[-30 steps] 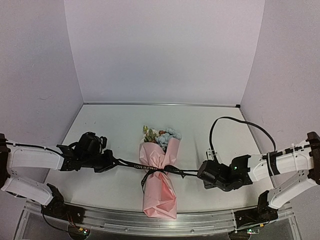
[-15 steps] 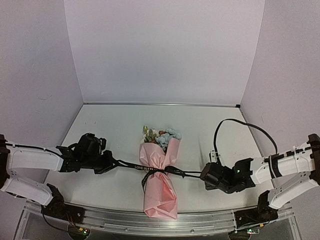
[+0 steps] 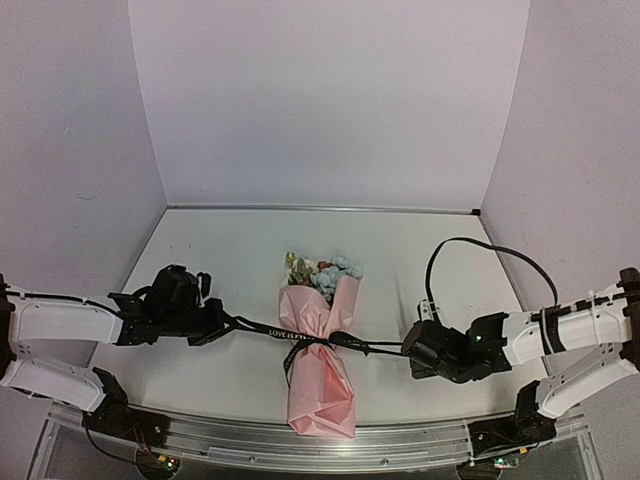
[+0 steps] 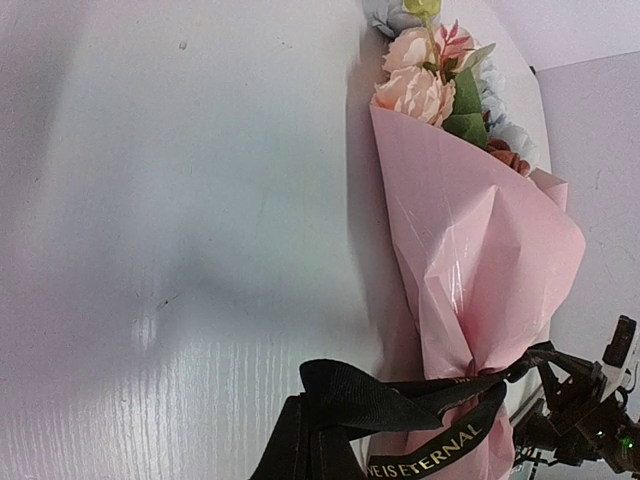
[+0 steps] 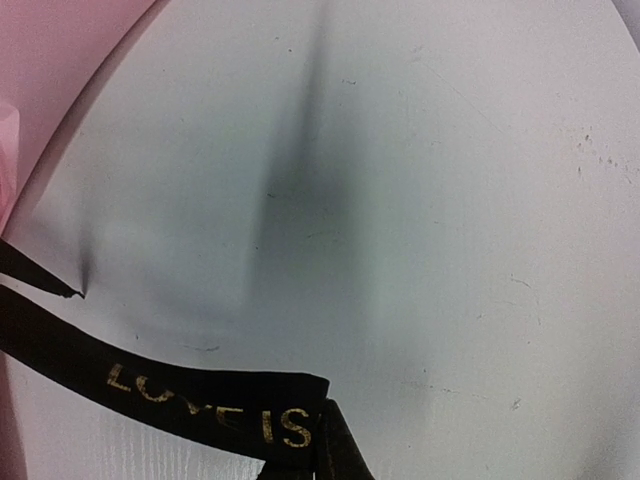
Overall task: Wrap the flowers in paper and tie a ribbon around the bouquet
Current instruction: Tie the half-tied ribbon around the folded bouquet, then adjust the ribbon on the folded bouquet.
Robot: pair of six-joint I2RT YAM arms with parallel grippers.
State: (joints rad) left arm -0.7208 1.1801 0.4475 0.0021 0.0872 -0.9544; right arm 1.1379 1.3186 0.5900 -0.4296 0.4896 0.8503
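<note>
A white table (image 3: 230,250) with a matte, faintly scuffed top fills the lower half of the view. Pale lilac walls (image 3: 330,100) rise from the table's far edge and both sides, and a thin metal strip (image 3: 320,208) lines that far edge. A silver aluminium rail (image 3: 400,447) runs along the table's near edge.

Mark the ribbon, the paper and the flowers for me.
ribbon (image 5: 200,400), right wrist view: lettered stretch
paper (image 3: 320,372), top external view: lower part of cone
flowers (image 4: 415,92), left wrist view: peach head
</note>
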